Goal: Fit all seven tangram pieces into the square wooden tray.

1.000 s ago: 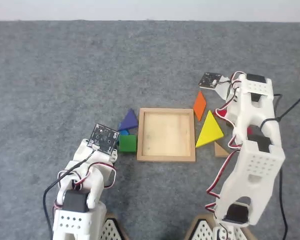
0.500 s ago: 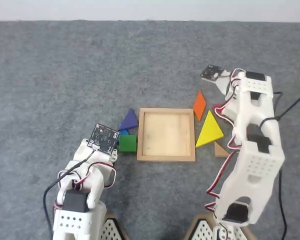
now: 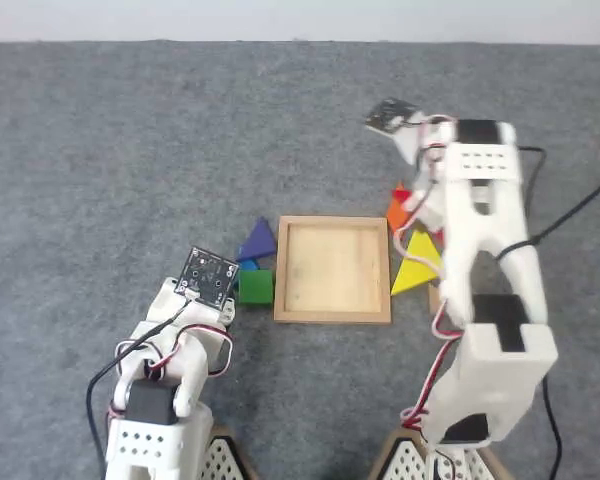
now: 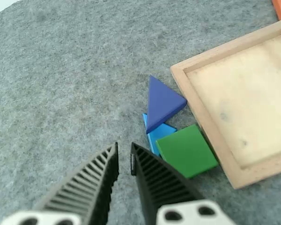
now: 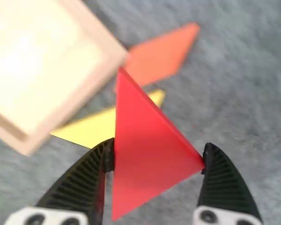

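High view: the tray (image 3: 332, 222) is lying on the table (image 3: 130, 130); 3 pieces, purple (image 3: 258, 241), blue (image 3: 248, 266) and green (image 3: 255, 287), are sitting just beside its left-arm side; orange (image 3: 397, 213) and yellow (image 3: 417, 270) are lying under the right arm.

Left wrist view: the left end effector (image 4: 124, 161) is hovering near the green square, fingers nearly together, gripping nothing.

Right wrist view: the right end effector (image 5: 159, 147) is clamping the red triangle (image 5: 140, 140) above yellow and orange, just beside the tray's corner.

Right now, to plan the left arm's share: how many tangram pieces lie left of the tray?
3: a purple triangle near the tray's far corner, a green square against its side, and a blue piece between them, partly covered.
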